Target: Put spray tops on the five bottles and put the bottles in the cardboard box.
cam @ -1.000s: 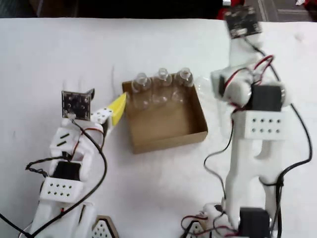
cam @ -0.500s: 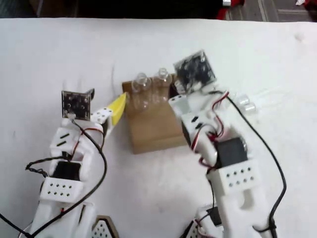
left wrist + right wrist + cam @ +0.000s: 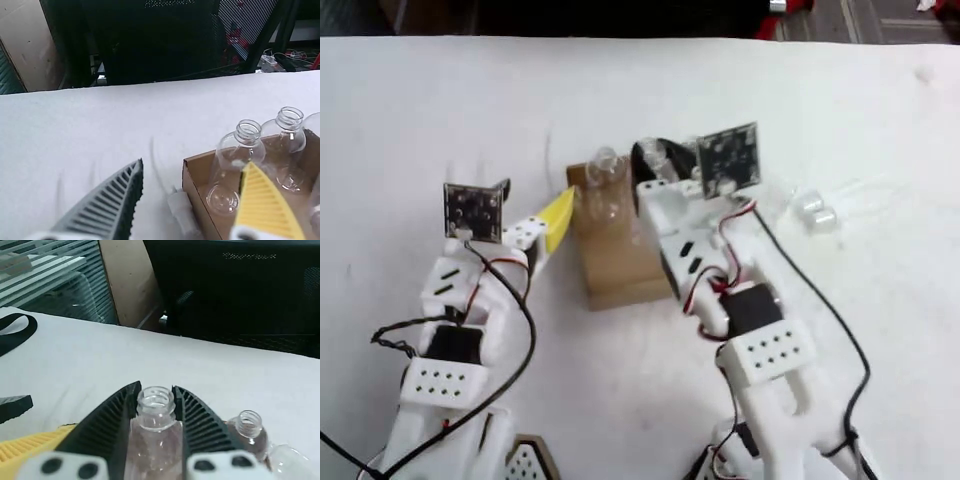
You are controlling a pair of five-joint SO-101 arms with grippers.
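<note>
1. My right pincer [image 3: 155,390] is closed on the neck of a clear bottle [image 3: 155,440], with a black finger on each side and the mouth bare.
2. In the high view this grip sits over the far side of the cardboard box [image 3: 620,265]. I cannot tell whether the bottle's base rests on the box floor.
3. My left pincer [image 3: 193,167] is spread wide and holds nothing. Its yellow finger [image 3: 558,218] lies just beside the box's left wall, near the far corner.
4. Two standing bottles [image 3: 239,150] [image 3: 288,131] are upright inside the box by that corner, mouths bare.
5. A neighbour bottle [image 3: 248,429] stands just beside the held one. I cannot tell whether it is one of that pair.
6. My right arm [image 3: 750,340] lies across the box's right half and blocks the view into it.
7. The surface [image 3: 420,100] is white. Right of the box, apart from it, lie some clear pieces [image 3: 817,210]. I cannot make out whether they are bottles or spray tops.
8. A black cable [image 3: 17,332] and a dark finger of my left arm show off to my left side.
9. In the room, a dark mesh chair [image 3: 165,35] sits beyond the far edge, and there are slatted blinds [image 3: 45,270] with a tan panel beside them.
10. The held bottle's lower body is cut off in the right wrist view.
</note>
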